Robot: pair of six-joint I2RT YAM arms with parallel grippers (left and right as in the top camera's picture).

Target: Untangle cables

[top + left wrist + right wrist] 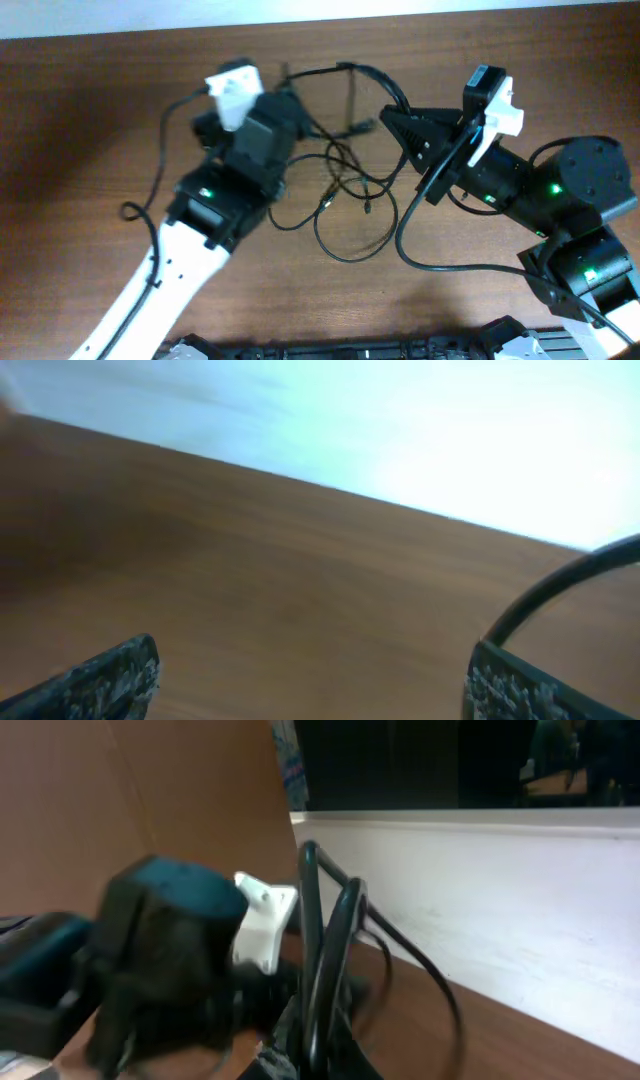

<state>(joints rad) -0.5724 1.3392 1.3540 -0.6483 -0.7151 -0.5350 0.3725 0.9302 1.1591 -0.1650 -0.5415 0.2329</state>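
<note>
- The right fingers (388, 118) are pressed fully together. Seen from overhead, their black wedge points toward the robot's left over the brown wooden bench (80, 120).
- In the right wrist view, two glossy black strands of the cables (305, 930) rise out of the closed tips of the right fingers, so they appear pinched there. The contact itself sits at the blurred bottom edge of that view.
- The rest of the cables lies on the bench, to the left of the right fingers and nearer the robot than they are. It forms several loose, overlapping loops.
- Small plug ends (326, 200) show near the middle of that tangle.
- One strand arcs from just behind the right fingers away to the left, toward the left arm (215, 200).
- The left fingers (315, 685) are left of the right fingers, across the far part of the tangle. They are spread as wide as they go and hold nothing, with only bare bench between the two tips.
- In the left wrist view, a single black cord (560, 585) curves up from beside the right-hand fingertip (520, 690). Whether it touches that tip cannot be told.
- From the right wrist view, the left arm's dark wrist and a white camera mount (265, 925) sit just left of the right fingers, both blurred.
</note>
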